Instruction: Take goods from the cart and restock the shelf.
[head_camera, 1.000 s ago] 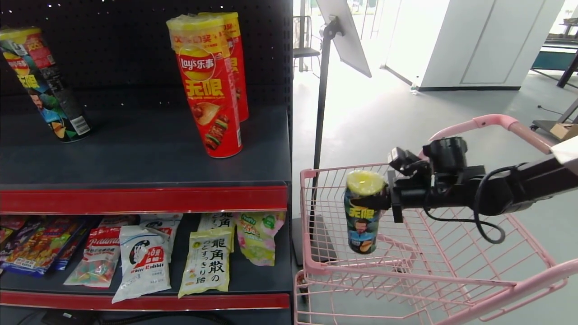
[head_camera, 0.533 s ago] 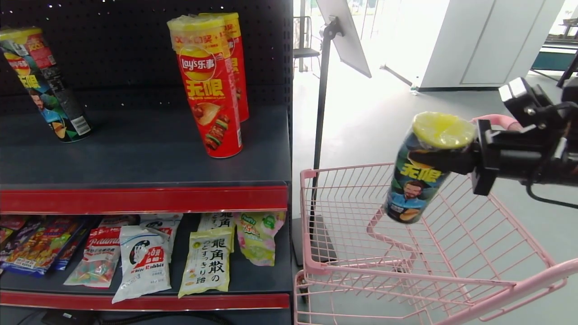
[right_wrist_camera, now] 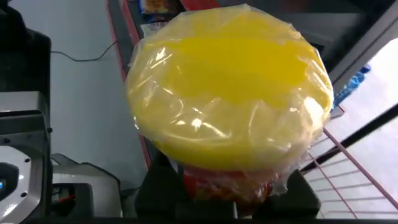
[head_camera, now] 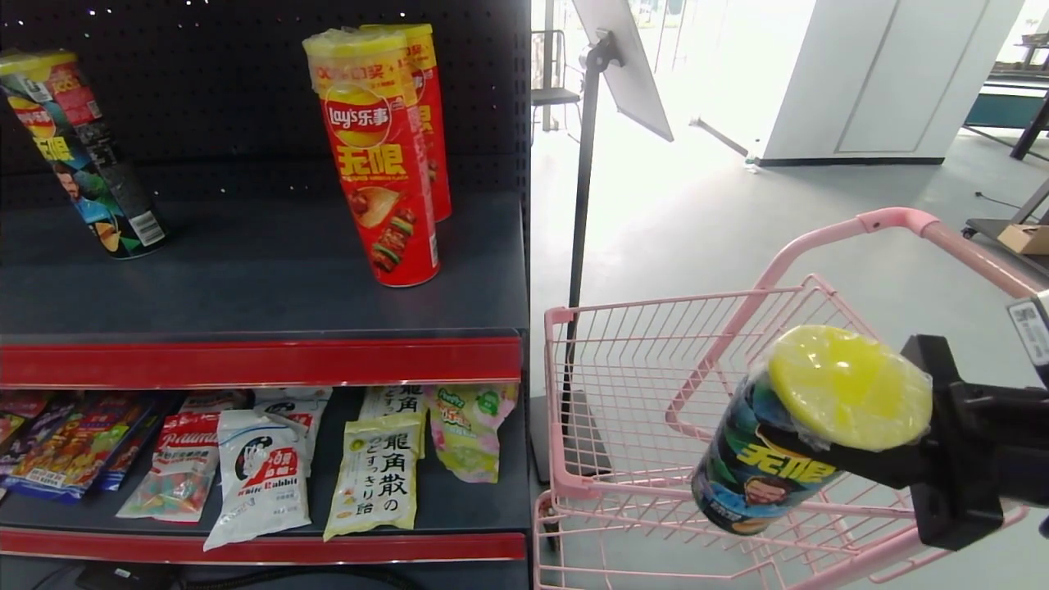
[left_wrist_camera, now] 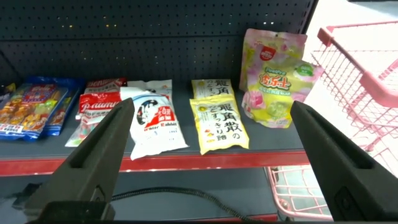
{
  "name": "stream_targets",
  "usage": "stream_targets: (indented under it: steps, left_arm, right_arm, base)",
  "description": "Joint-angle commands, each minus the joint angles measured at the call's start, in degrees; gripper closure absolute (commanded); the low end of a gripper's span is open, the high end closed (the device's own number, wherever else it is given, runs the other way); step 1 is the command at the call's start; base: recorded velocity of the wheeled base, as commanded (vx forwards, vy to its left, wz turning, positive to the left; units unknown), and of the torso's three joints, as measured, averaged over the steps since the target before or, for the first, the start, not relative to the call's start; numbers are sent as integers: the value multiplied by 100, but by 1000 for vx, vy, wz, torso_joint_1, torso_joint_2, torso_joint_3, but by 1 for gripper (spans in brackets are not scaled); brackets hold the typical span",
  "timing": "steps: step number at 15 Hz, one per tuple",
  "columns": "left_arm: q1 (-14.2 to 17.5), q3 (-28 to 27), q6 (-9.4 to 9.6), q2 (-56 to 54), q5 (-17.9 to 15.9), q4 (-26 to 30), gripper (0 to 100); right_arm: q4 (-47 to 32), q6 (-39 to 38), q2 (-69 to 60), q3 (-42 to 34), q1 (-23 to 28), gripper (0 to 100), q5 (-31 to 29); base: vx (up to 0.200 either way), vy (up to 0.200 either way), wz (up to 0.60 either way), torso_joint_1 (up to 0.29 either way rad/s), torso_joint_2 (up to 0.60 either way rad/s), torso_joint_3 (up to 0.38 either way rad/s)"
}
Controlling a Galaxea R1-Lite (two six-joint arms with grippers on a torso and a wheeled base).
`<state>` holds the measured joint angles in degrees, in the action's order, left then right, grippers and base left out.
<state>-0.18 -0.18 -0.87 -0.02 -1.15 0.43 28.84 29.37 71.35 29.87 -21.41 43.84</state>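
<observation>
Pale grey floor (head_camera: 697, 221) runs across the right half of the head view to a white partition (head_camera: 885, 74). A black sign stand (head_camera: 583, 180) rises beside the dark pegboard shelf (head_camera: 262, 360). On the upper board two red canisters (head_camera: 379, 156) stand upright, one behind the other. Their labels carry a round logo, large yellow characters and a picture of crisps. Far to the left stands a dark canister (head_camera: 78, 156) with a cartoon face and a barcode on its label. Below the red edge strip lie a white bag (head_camera: 261, 479) with red and black print, a yellow bag (head_camera: 375, 475) with bold black characters, and a pink-green bag (head_camera: 469, 430). The pink wire cart (head_camera: 565, 393) sits just right of the shelf. Above its near side the right gripper (head_camera: 819, 449) is clamped round the held canister (head_camera: 762, 471). That canister tilts with its yellow lid toward the camera, and its dark label shows yellow characters and a cartoon face.

The left wrist view faces the lower board. The left gripper (left_wrist_camera: 211, 162) is spread wide with nothing between its fingers. Beyond it lie the white bag (left_wrist_camera: 152, 118) and the yellow bag (left_wrist_camera: 217, 124), and the pink-green bag (left_wrist_camera: 273, 81) is propped against the pegboard. Colourful packs (left_wrist_camera: 34, 106) lie at the far end, and a corner of the cart (left_wrist_camera: 367, 68) is beside the shelf.

The right wrist view looks onto the held canister (right_wrist_camera: 230, 87), its yellow lid wrapped in wrinkled clear film. The black fingers (right_wrist_camera: 161, 190) press its sides just beneath the lid. Grey floor (right_wrist_camera: 81, 93) and cart (right_wrist_camera: 348, 162) wires lie beyond
</observation>
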Motion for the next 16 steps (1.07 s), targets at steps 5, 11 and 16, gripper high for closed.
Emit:
stream_targets:
  steps: [5, 11, 16]
  left_arm:
    - [1, 1, 7, 2, 0, 1, 0]
    - [1, 1, -1, 2, 0, 1, 0]
    - [1, 1, -1, 2, 0, 1, 0]
  right_arm:
    - [-1, -1, 98, 380, -619, 100, -24]
    - [-1, -45, 265, 432, -769, 100, -51]
    - [-1, -89, 283, 494, -742, 100, -60]
  base:
    - [0, 0, 0, 132, -338, -202]
    - [0, 0, 0, 242, -574, -337]
    - [0, 0, 0, 98, -222, -123]
